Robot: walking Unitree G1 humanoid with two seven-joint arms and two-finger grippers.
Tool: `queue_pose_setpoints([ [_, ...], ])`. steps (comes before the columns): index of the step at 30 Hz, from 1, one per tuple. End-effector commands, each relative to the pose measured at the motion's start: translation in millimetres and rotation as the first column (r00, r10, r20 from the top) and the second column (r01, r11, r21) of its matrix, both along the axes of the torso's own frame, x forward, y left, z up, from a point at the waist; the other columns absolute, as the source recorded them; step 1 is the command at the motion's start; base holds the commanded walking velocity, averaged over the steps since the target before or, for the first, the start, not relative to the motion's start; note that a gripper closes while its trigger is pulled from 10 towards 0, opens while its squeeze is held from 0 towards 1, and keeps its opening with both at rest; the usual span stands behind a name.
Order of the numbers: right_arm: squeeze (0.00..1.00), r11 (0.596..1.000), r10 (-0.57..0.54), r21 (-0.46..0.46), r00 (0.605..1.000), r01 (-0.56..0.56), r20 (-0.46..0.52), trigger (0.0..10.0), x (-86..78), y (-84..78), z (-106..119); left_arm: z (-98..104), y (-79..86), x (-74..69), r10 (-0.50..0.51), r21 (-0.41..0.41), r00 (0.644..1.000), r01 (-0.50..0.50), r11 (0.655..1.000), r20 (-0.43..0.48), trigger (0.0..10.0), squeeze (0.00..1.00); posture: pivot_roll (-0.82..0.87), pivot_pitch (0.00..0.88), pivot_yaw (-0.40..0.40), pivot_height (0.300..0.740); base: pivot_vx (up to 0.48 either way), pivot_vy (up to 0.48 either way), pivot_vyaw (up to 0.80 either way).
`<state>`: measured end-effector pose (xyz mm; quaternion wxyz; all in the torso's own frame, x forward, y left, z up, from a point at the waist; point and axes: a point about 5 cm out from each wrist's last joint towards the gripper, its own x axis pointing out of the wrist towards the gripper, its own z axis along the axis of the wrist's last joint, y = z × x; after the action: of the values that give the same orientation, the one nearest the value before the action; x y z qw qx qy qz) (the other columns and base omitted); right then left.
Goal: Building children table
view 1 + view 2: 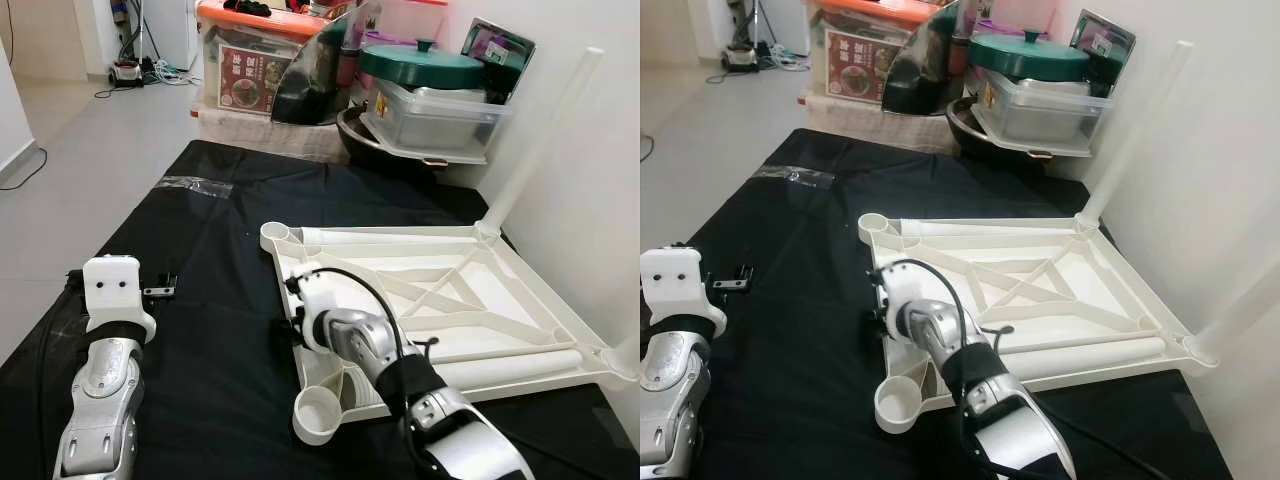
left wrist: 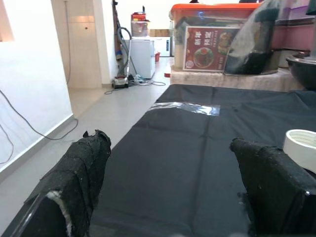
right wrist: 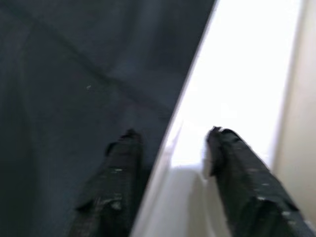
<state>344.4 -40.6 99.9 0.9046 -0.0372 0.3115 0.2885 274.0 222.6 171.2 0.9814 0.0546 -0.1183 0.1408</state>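
Blurred right hand (image 3: 170, 148); right-hand table leg (image 1: 627, 355) cut off by frame edge.

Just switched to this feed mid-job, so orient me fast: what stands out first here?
A white tabletop lies upside down on a black mat, with one leg standing up at its far corner by the wall and another leg lying along its near edge. The right gripper straddles the tabletop's left rim with fingers apart, while the left gripper hovers open over the mat. Boxes and pots are stacked beyond.

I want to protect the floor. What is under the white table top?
A black cloth lies under the upturned table top and spreads past its edges. What is beneath the cloth is covered.
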Motion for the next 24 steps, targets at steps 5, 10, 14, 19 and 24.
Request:
queue_pose_setpoints([
  [5,0.0,0.972,0.227,-0.067,0.974,-0.226,0.012,0.0,-16.7,-17.1,-7,-7,-2.1,3.1,-0.006,0.008,0.999,0.006,1.0,-0.037,10.0,0.0,0.1,0.0,-0.176,0.74,0.0,0.0,0.0],
  [10,0.0,0.896,0.436,-0.132,0.895,-0.423,0.091,0.0,-28.8,-28.8,4,-9,-3.5,4.2,-0.011,0.007,0.999,0.011,1.0,-0.041,10.0,0.0,0.09,0.0,-0.172,0.74,0.0,0.0,0.0],
  [14,0.0,0.816,0.573,-0.185,0.807,-0.548,0.139,0.0,-40.3,-41.8,14,-9,-4.1,4.6,-0.013,0.006,0.999,0.014,1.0,-0.042,10.0,0.0,0.09,0.0,-0.172,0.74,0.0,0.0,0.0],
  [19,0.0,0.655,0.755,-0.248,0.637,-0.714,0.157,0.0,-71.7,-65.7,26,-10,-4.4,4.5,-0.015,0.005,0.999,0.016,1.0,-0.043,10.0,0.0,0.08,0.0,-0.171,0.74,0.0,0.0,0.0],
  [24,0.0,0.621,0.783,-0.238,0.588,-0.747,0.202,0.0,-84.4,-75.4,36,-11,-4.5,4.1,-0.015,0.003,0.999,0.015,1.0,-0.043,10.0,0.0,0.07,0.0,-0.165,0.74,0.0,0.0,0.0],
])
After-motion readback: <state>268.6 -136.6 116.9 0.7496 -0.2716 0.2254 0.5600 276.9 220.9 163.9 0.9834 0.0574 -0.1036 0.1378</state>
